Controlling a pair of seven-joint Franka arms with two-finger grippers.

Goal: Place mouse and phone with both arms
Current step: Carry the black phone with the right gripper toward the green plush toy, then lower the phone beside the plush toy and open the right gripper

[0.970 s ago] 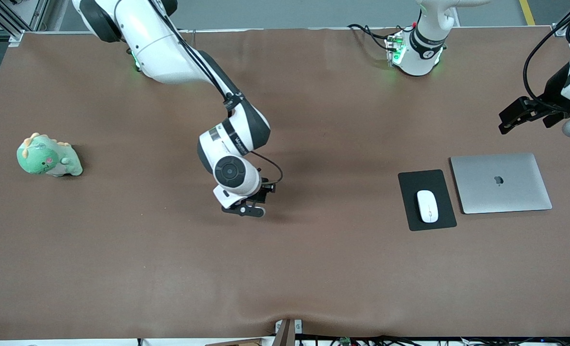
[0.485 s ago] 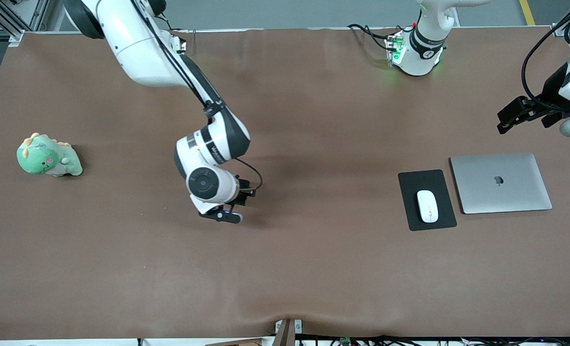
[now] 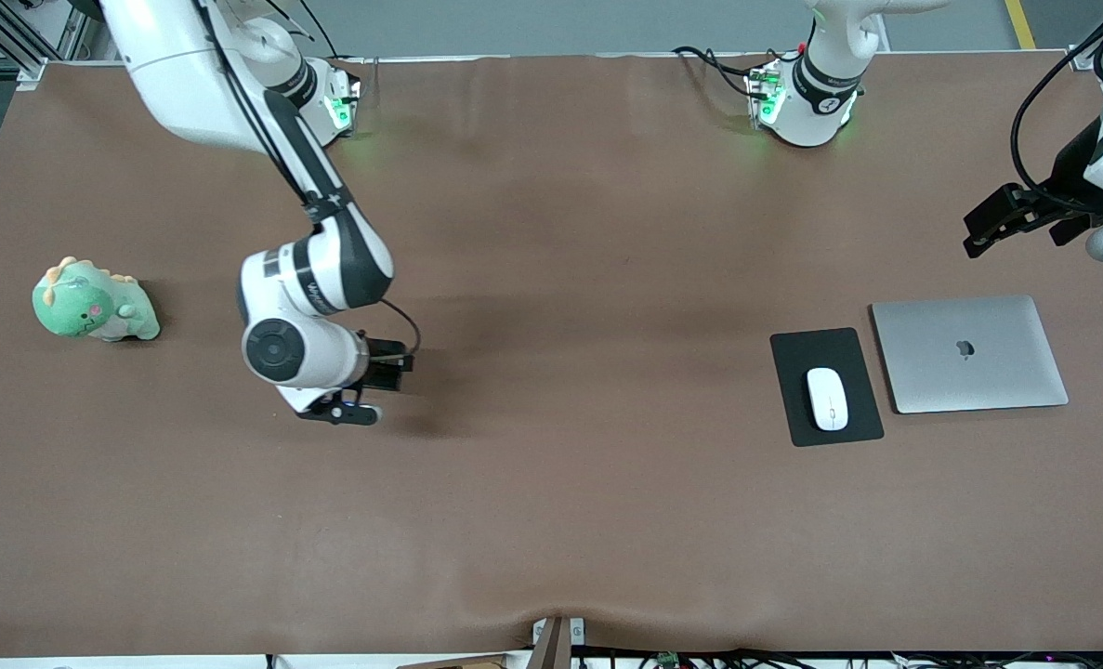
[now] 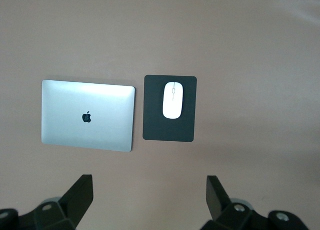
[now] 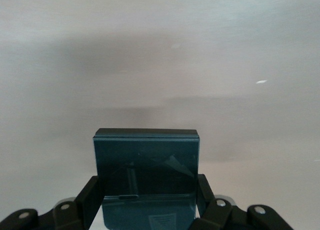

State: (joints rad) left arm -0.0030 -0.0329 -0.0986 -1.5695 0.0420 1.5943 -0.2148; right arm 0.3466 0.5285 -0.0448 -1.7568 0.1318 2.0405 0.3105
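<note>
The white mouse (image 3: 827, 398) lies on a black mouse pad (image 3: 811, 348) toward the left arm's end of the table; it also shows in the left wrist view (image 4: 173, 99). My right gripper (image 3: 363, 388) is shut on the black phone (image 5: 146, 165), which stands up between its fingers low over bare brown table. In the right wrist view the gripper (image 5: 150, 190) clamps the phone's two sides. My left gripper (image 3: 986, 230) is open and empty, held high over the table just past the laptop; in its own view (image 4: 150, 182) the fingers stand wide apart.
A closed silver laptop (image 3: 969, 353) lies beside the mouse pad; it also shows in the left wrist view (image 4: 87, 115). A green dinosaur plush toy (image 3: 94, 302) sits at the right arm's end of the table. The brown table cover (image 3: 607, 511) is slightly rippled.
My right gripper has carried the phone toward the right arm's end of the table, closer to the plush toy. The left arm has barely moved.
</note>
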